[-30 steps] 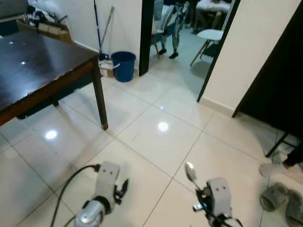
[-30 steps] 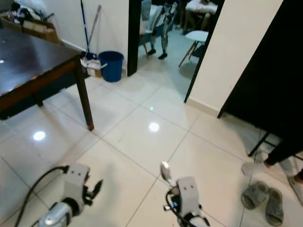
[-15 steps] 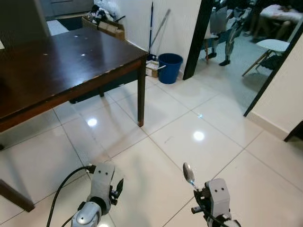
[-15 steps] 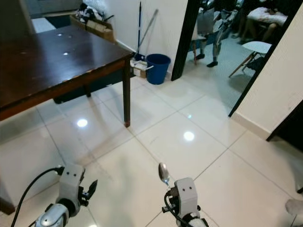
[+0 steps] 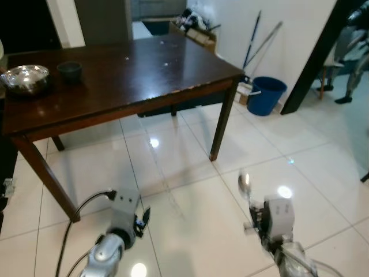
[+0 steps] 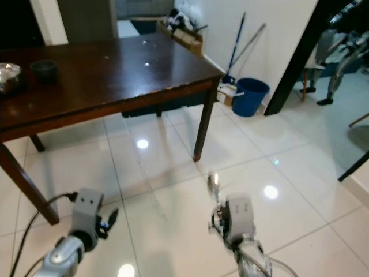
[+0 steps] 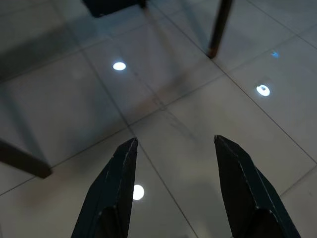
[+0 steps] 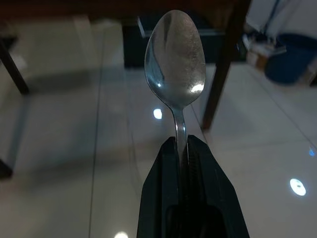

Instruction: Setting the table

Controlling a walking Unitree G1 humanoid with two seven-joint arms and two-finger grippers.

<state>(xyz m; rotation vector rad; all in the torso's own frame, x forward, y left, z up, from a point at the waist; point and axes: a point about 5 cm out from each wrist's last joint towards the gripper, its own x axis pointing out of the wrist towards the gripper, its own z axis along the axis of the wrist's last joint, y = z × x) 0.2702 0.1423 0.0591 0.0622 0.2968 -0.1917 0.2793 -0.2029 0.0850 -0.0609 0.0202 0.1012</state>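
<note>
Right claw (image 8: 185,144) clamped on upright spoon (image 8: 175,54)

- A home's dining room: a dark wooden table (image 5: 144,81) stands on a glossy white tiled floor (image 5: 190,190).
- A metal bowl (image 5: 26,78) and cup (image 5: 69,69) sit on it.
- A blue bucket (image 5: 266,95) and mops (image 5: 259,40) stand by the wall.
</note>
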